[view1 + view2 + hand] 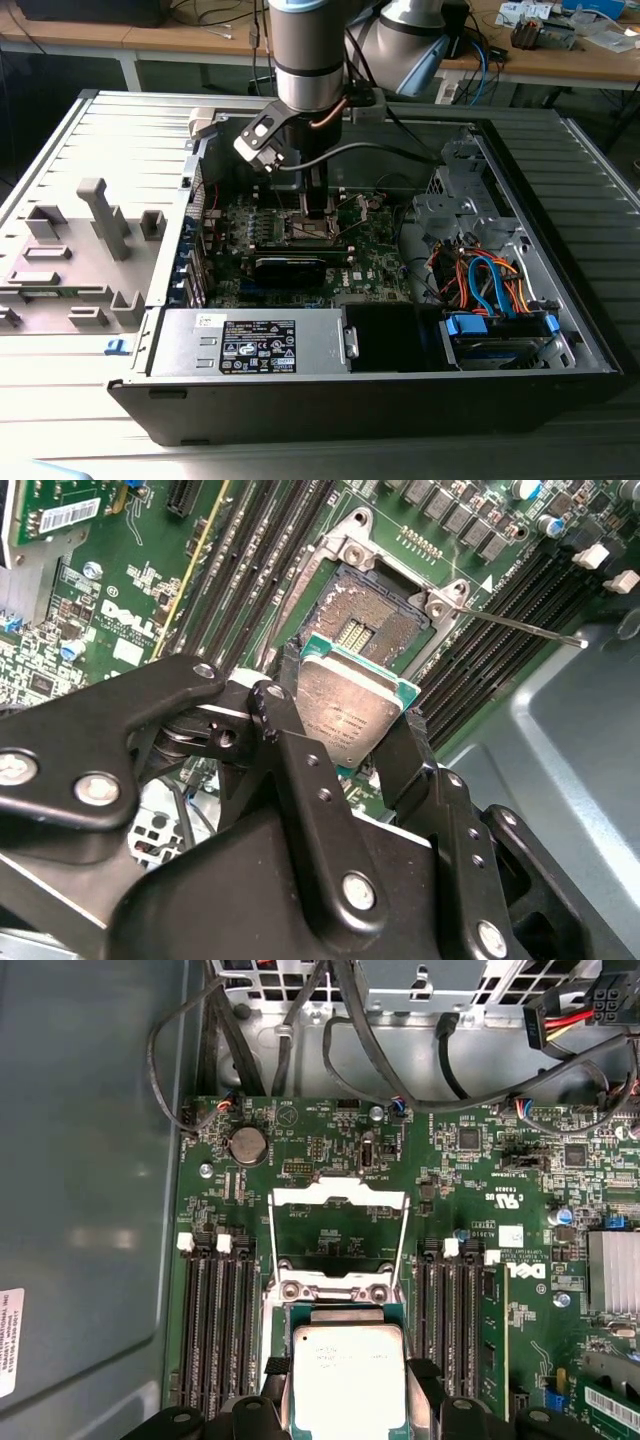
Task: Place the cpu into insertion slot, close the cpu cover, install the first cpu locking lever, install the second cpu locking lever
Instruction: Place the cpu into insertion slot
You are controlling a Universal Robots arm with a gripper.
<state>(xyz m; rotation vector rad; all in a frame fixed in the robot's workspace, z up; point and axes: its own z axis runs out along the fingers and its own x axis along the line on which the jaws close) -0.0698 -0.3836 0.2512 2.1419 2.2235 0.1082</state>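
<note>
now: my gripper (345,718) is clamped on the cpu (348,702). the black fingers (290,748) press on two opposite edges, and the chip's pale metal face looks back toward the second wrist view's camera.

position: the cpu hangs close over the near edge of the insertion slot (378,620), tilted against the board. it is not seated. the slot's dark centre and most of its silver rim are uncovered. i cannot tell whether the chip's far edge touches the rim.

cover: in the first wrist view the cpu cover (340,1197) is swung open beyond the slot, with green board showing through its square window. the cpu (348,1375) sits just short of the cover's hinge end.

lever: a thin metal lever (530,628) sticks out from one corner of the slot, clear of the cover.

surroundings: black memory slots (215,1330) run along both sides of the socket. in the exterior view my gripper (318,220) reaches straight down onto the green circuit board (375,255) inside the open computer case (400,395).
</note>
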